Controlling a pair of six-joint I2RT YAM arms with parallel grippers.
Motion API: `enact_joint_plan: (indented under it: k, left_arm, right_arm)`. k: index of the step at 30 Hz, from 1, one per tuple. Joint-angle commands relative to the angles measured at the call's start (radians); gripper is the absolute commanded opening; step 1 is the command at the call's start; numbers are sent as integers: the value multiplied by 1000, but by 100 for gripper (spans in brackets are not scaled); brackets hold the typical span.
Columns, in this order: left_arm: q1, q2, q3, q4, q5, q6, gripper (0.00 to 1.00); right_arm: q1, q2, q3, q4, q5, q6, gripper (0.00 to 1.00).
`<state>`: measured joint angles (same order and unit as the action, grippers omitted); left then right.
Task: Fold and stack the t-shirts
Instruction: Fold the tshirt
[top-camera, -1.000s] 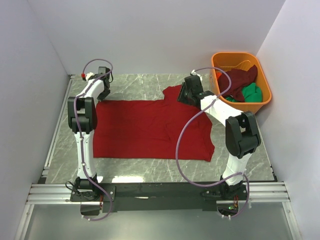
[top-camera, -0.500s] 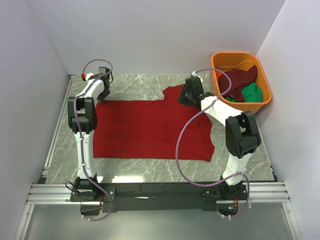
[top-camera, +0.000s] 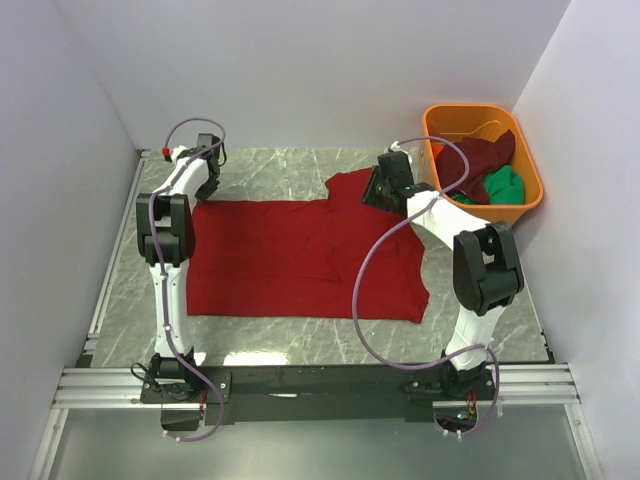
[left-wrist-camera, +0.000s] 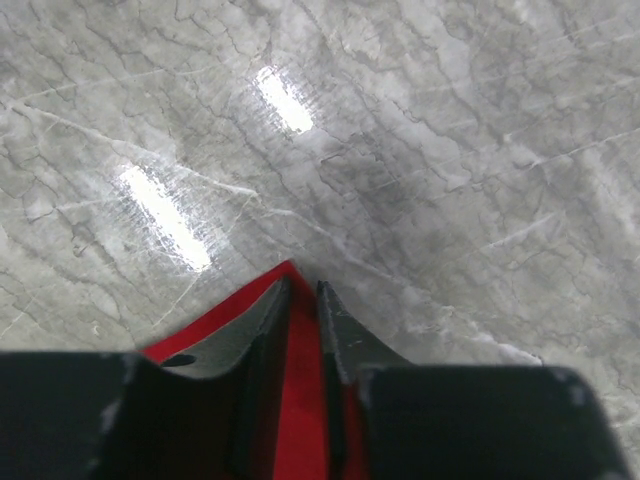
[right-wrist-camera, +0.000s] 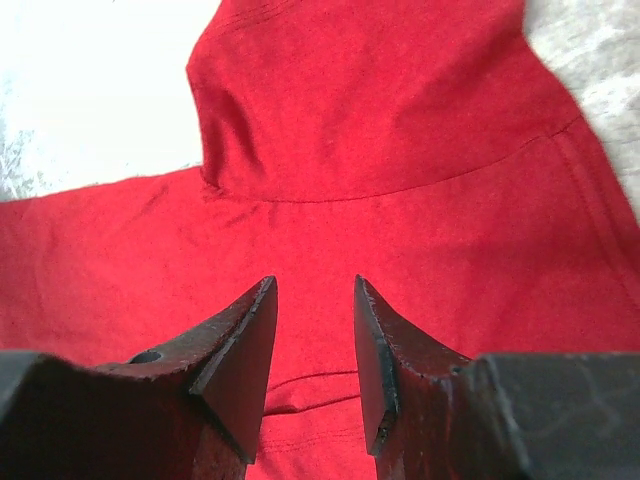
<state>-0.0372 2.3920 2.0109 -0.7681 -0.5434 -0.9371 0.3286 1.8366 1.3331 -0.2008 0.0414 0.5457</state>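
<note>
From above, the red shirt (top-camera: 300, 260) lies flat on the middle of the worktop (top-camera: 130, 290). The maroon shirt (top-camera: 487, 155) and green shirt (top-camera: 505, 185) are crumpled in the tub (top-camera: 470, 108) at the far right corner.

Left wrist: the left fingers (left-wrist-camera: 268, 335) are clenched on a red corner, and the rest is cut off.

Right wrist: the right fingers (right-wrist-camera: 245, 345) are released over red cloth.

One red t-shirt (top-camera: 290, 255), one maroon (top-camera: 490, 155), one green (top-camera: 505, 186); one orange tub (top-camera: 470, 108); two claws (left-wrist-camera: 305, 287) (right-wrist-camera: 312, 287).
</note>
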Motion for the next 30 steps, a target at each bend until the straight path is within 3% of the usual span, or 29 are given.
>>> enact_joint_plan:
  k: [1, 7, 18, 30]
  left_arm:
    - [0, 19, 25, -3, 10, 1, 20]
    - [0, 15, 35, 16, 28, 17, 0]
    - [5, -89, -43, 113, 57, 43, 0]
    - [19, -105, -66, 139, 80, 60, 0]
  right_arm:
    - [-26, 15, 21, 31, -14, 0, 44]
    - [-66, 42, 47, 23, -35, -3, 44]
    - [-125, 217, 262, -104, 12, -64, 46]
    - [-143, 430, 572, -268, 94, -86, 47]
